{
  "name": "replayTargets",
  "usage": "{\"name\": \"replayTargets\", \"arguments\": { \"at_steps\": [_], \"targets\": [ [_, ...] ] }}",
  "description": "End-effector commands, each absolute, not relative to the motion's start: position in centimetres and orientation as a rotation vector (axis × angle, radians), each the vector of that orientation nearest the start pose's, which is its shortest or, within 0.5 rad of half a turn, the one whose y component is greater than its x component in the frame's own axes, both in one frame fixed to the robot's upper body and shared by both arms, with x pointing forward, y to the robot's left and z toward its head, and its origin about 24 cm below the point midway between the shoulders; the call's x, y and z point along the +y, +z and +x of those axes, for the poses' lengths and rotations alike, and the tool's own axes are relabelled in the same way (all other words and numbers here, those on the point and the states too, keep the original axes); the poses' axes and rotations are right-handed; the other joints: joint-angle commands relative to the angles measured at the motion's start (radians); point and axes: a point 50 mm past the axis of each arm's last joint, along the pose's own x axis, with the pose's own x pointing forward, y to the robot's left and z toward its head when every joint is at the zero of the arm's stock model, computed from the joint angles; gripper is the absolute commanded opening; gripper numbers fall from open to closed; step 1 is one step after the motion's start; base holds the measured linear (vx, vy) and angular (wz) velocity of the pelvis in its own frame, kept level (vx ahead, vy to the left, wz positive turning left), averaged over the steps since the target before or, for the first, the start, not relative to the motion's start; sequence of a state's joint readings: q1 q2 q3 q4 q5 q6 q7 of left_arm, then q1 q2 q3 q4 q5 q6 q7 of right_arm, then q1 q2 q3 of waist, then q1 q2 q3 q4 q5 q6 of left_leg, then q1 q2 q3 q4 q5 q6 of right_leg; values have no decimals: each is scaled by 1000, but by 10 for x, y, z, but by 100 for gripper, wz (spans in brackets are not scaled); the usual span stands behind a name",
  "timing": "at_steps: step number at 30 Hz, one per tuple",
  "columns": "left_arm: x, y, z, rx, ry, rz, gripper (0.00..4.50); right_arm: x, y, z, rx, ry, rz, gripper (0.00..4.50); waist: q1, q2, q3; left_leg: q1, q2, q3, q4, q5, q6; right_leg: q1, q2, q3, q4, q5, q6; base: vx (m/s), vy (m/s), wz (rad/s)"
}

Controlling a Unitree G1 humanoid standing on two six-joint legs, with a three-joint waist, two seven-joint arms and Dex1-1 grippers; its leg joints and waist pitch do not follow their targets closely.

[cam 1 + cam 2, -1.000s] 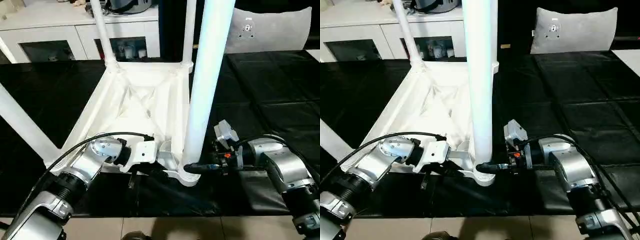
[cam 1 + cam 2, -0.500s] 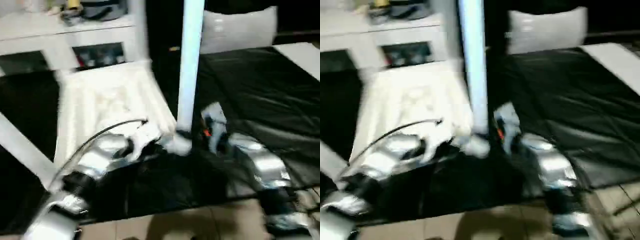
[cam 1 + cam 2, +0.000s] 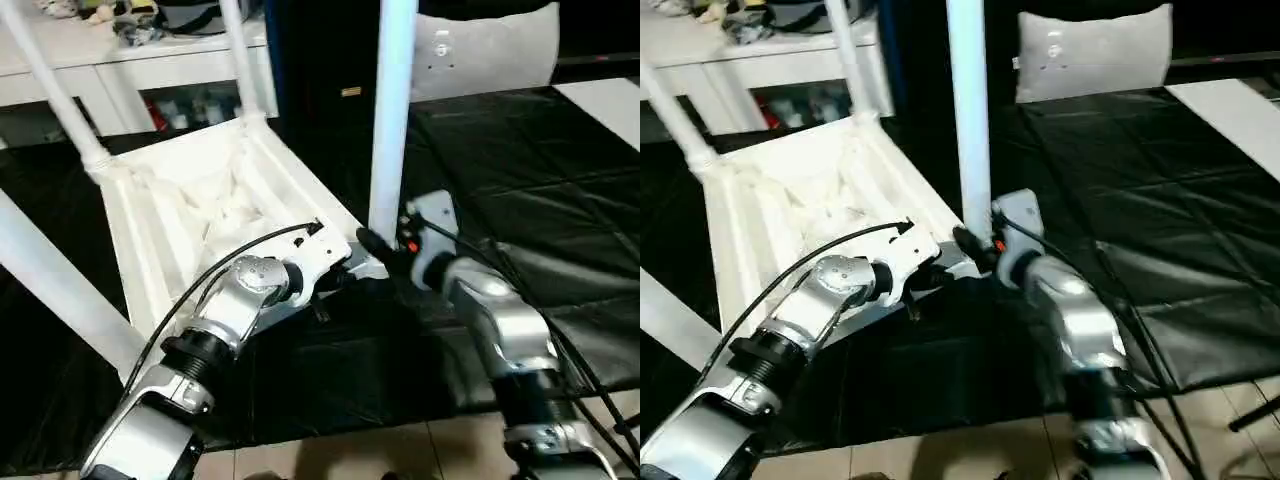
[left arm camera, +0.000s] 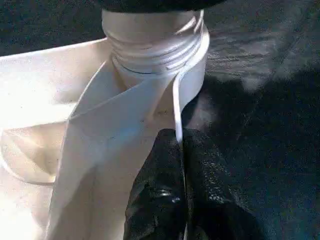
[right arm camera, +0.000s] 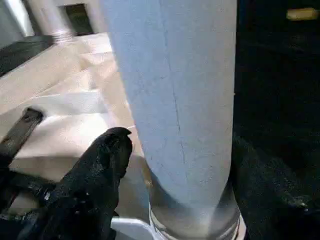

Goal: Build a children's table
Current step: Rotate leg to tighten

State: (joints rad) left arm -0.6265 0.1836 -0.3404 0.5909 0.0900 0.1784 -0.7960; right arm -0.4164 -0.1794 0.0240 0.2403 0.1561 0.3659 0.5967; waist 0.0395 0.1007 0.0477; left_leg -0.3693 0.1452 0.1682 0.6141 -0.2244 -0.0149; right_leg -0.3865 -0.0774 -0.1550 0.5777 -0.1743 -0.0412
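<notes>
While upturned, one tabletop point(image 3: 190, 215), four upright legs point(image 3: 392, 110), one cushion point(image 3: 487, 48)

The left gripper point(image 4: 181, 187) is pinched shut on the thin raised rim point(image 4: 178, 107) of the white tabletop point(image 4: 60, 145). Just beyond its fingertips, the rim curves around a round corner socket point(image 4: 192, 70) holding a threaded leg end point(image 4: 145, 42). A black mat point(image 4: 265, 100) lies alongside.

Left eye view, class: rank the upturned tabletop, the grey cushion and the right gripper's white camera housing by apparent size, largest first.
1. Tabletop, easily largest.
2. Grey cushion, though it lies farther back, so nearness skews this.
3. Camera housing, smallest.
</notes>
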Motion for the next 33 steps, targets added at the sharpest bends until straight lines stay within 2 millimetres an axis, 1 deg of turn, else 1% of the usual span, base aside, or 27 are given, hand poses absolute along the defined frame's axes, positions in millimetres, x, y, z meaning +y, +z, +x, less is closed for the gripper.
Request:
{"name": "replayTargets", "arguments": {
  "at_steps": [1,2,3,4,5,6,7,8,9,10,11,12,13,14,16,17,18,19,21,22,23,24,25,27,30,32,33],
  "targets": [
    [75,52,324,302,-1155,483,0,-121,78,310,160,830,-9,359,12,-12,-74,-4,95,-46,-63,-55,126,64,-116,80,-63,-165,-124,0,0,0],
    [80,52,323,307,-1180,495,0,-127,78,308,160,864,-26,367,15,-11,-72,-1,98,-45,-64,-62,127,61,-115,81,-64,-171,-123,0,0,0],
    [83,51,322,305,-1206,509,0,-132,78,306,164,892,-48,377,19,-12,-72,-2,98,-45,-65,-73,126,63,-115,80,-66,-188,-116,0,0,0],
    [86,51,319,297,-1240,520,0,-137,78,304,166,923,-77,377,19,-12,-72,-2,98,-45,-65,-73,126,63,-115,80,-66,-188,-116,0,0,0],
    [88,51,318,291,-1262,527,0,-140,78,303,167,943,-96,390,25,-12,-70,2,101,-44,-67,-97,120,59,-114,80,-70,-220,-111,0,0,0],
    [89,51,317,294,-1276,524,0,-142,78,302,169,952,-102,401,26,-12,-70,4,103,-44,-69,-99,113,58,-113,81,-67,-223,-114,0,0,0],
    [93,51,313,305,-1334,518,0,-151,80,301,183,993,-120,408,31,-13,-71,6,102,-44,-67,-102,113,57,-114,81,-69,-226,-117,0,0,0],
    [96,50,311,309,-1364,526,0,-154,81,299,194,1023,-132,413,35,-11,-70,5,105,-44,-68,-99,111,57,-114,83,-64,-213,-122,0,0,0],
    [98,50,309,317,-1393,537,0,-158,82,298,205,1069,-152,413,38,-10,-71,6,106,-45,-68,-100,111,57,-113,83,-64,-210,-125,0,0,0],
    [99,49,308,316,-1416,546,0,-159,82,296,213,1097,-160,413,46,-14,-72,8,109,-43,-66,-92,112,54,-114,86,-60,-188,-132,0,0,0],
    [100,49,306,316,-1441,555,0,-161,83,295,222,1128,-168,413,46,-14,-72,8,109,-43,-66,-92,112,54,-114,86,-60,-188,-132,0,0,0],
    [101,48,303,314,-1475,566,0,-163,84,294,233,1170,-179,413,55,-13,-74,6,106,-42,-64,-93,117,56,-116,85,-59,-183,-135,0,0,0],
    [102,47,298,320,-1538,582,0,-166,87,290,248,1258,-185,413,60,-16,-74,5,107,-41,-64,-89,122,58,-117,85,-56,-177,-138,0,0,0],
    [102,47,297,316,-1563,585,0,-166,88,290,250,1282,-181,413,64,-16,-74,4,108,-40,-63,-87,130,57,-117,85,-57,-180,-136,0,0,0],
    [103,47,294,320,-1597,582,0,-166,89,290,256,1318,-170,413,66,-17,-75,4,108,-40,-62,-82,131,56,-117,84,-55,-179,-139,0,0,0],
    [103,48,291,322,-1647,582,0,-166,90,290,276,1377,-147,397,71,-22,-75,6,108,-39,-62,-80,131,54,-116,83,-57,-198,-141,0,0,0],
    [103,48,290,323,-1656,587,0,-166,90,290,283,1394,-142,397,77,-19,-74,8,112,-39,-63,-78,128,52,-117,85,-57,-210,-141,0,0,0],
    [103,48,290,323,-1661,590,0,-165,90,290,286,1400,-141,397,79,-19,-74,8,112,-40,-63,-75,126,51,-116,84,-56,-211,-142,0,0,0],
    [103,48,287,322,-1687,606,0,-164,88,289,301,1426,-131,369,87,-20,-75,10,116,-41,-63,-65,124,49,-115,86,-54,-202,-141,0,0,0],
    [103,48,287,322,-1690,607,0,-164,88,289,303,1428,-130,357,87,-20,-75,10,116,-41,-63,-65,124,49,-115,86,-54,-202,-141,0,0,0],
    [103,48,285,322,-1713,616,0,-162,87,288,327,1468,-98,354,93,-26,-76,9,114,-40,-63,-63,121,51,-118,87,-53,-203,-142,0,0,0],
    [103,47,284,323,-1715,618,0,-161,86,286,341,1489,-92,346,97,-25,-76,10,113,-38,-62,-65,120,50,-118,87,-54,-211,-140,0,0,0],
    [104,47,284,323,-1716,618,0,-161,86,286,345,1495,-91,334,98,-25,-76,9,114,-39,-63,-63,120,50,-117,87,-54,-213,-138,0,0,0],
    [105,46,283,325,-1720,621,0,-160,84,284,359,1520,-91,313,100,-29,-76,7,111,-38,-62,-48,118,51,-118,87,-54,-216,-130,0,0,0],
    [106,45,283,330,-1711,629,0,-161,83,283,375,1539,-84,290,100,-26,-77,8,111,-39,-62,-51,115,51,-116,85,-57,-230,-124,0,0,0],
    [107,44,283,334,-1707,631,0,-161,83,282,380,1543,-82,268,100,-27,-77,8,111,-39,-61,-50,114,51,-116,85,-57,-227,-120,0,0,0],
    [107,44,283,335,-1705,632,0,-161,83,282,383,1545,-80,268,100,-26,-77,8,111,-39,-61,-51,114,50,-116,85,-57,-229,-119,0,0,0]
  ]
}}
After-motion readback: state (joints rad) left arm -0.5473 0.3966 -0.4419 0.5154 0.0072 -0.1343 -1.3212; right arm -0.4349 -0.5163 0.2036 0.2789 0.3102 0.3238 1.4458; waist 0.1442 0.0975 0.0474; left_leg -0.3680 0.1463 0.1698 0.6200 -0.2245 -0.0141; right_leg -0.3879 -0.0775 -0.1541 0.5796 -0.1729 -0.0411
